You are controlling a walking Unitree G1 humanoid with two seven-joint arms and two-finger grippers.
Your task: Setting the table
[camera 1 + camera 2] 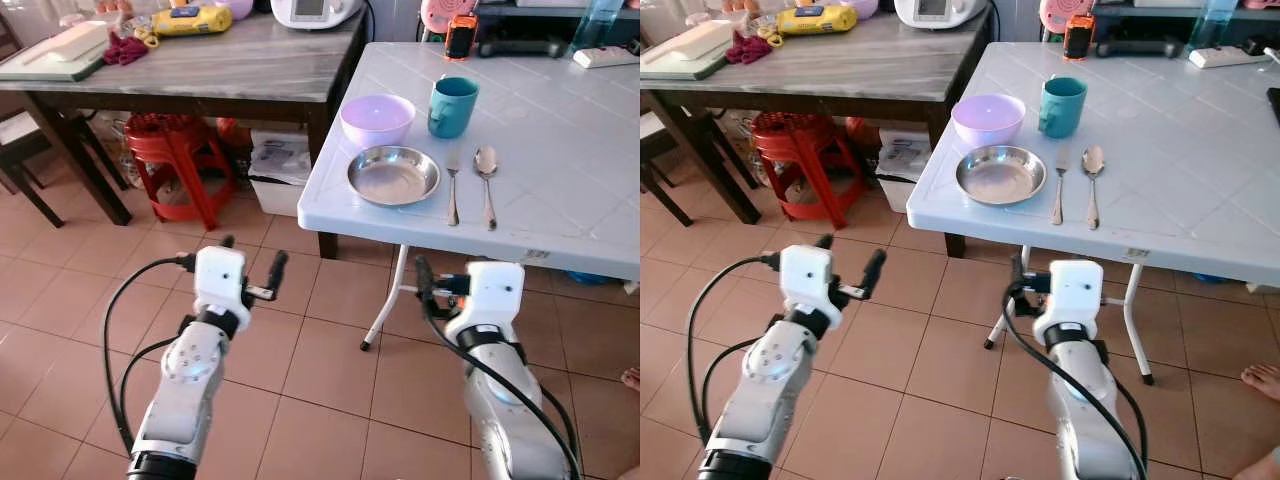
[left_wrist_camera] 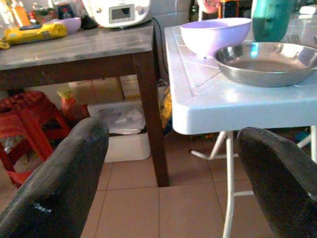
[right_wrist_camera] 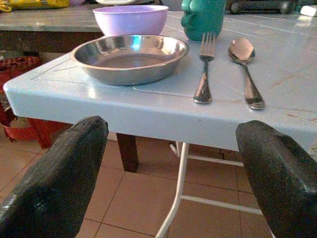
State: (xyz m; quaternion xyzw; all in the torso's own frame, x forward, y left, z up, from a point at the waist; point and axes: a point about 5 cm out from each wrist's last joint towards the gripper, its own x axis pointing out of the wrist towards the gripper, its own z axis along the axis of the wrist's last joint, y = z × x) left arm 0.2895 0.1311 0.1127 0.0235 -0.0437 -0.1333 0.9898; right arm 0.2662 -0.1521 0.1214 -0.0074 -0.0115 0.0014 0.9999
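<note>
**Place setting laid at the white table's near corner**

Nearest the camera, both arms are held out over the tiled floor (image 1: 330, 380), short of the table edge. The left gripper (image 1: 250, 268) is seen with its fingers (image 2: 54, 188) spread wide and nothing between them; the right gripper (image 3: 173, 178) is likewise wide and empty.

On the white table (image 1: 560, 200), a steel plate (image 1: 393, 175) is set near the corner. Just to its right a fork (image 1: 453, 185) and a spoon (image 1: 486, 180) are laid side by side, apart from each other. Behind the plate a lilac bowl (image 1: 377, 118) is placed, with a teal mug (image 1: 452, 106) beside it.

Farther left, a dark wooden table (image 1: 220, 65) is seen, with a red stool (image 1: 180, 160) beneath it.
</note>
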